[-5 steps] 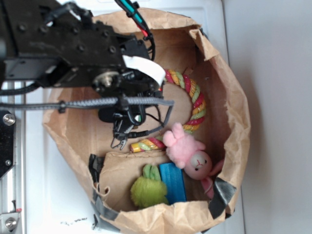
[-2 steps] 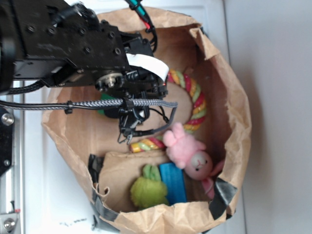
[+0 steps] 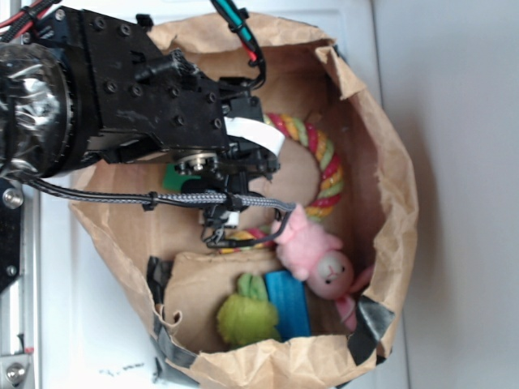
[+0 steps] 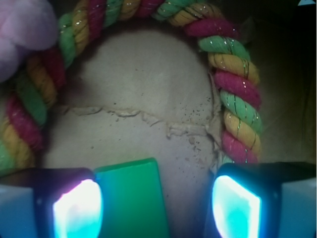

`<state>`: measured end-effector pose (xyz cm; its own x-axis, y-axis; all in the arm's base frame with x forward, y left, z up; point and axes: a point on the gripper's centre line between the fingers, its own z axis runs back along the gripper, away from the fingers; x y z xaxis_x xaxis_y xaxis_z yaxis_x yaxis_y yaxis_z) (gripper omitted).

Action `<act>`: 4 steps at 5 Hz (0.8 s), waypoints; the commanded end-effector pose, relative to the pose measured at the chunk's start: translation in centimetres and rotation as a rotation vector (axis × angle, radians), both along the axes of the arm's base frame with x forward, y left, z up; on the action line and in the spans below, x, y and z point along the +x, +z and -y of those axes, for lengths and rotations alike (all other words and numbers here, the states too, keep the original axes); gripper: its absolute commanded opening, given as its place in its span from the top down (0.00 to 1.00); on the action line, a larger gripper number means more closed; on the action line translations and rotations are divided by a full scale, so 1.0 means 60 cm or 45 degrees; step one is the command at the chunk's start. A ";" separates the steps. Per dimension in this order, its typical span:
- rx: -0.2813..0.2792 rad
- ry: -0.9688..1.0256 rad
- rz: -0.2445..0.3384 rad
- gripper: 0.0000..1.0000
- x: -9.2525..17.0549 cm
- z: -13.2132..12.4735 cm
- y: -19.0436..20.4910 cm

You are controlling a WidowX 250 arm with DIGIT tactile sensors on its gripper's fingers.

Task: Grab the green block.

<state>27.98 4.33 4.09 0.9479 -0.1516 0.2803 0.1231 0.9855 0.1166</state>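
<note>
Pincer [image 4: 157, 206] spread wide, gripping nothing, fingers straddling the flat green rectangular block [image 4: 132, 198] inside the striped rope ring [image 4: 233, 99].

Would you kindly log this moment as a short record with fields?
container: brown paper bag
target: green block, flat on the bag floor
hand: hand open, fingers astride the block, nearer its left finger
hand contact: none visible
nearby: rope ring curving around the block's far end
other items: pink plush bunny, blue block, yellow-green plush
</note>
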 end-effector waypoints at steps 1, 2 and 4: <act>0.038 -0.076 0.045 0.00 -0.006 0.015 -0.011; 0.070 -0.097 0.041 0.00 -0.008 0.021 -0.029; 0.099 -0.135 0.004 0.00 -0.015 0.038 -0.044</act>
<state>27.43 2.43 2.26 0.9232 -0.2581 0.2848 0.2048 0.9574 0.2038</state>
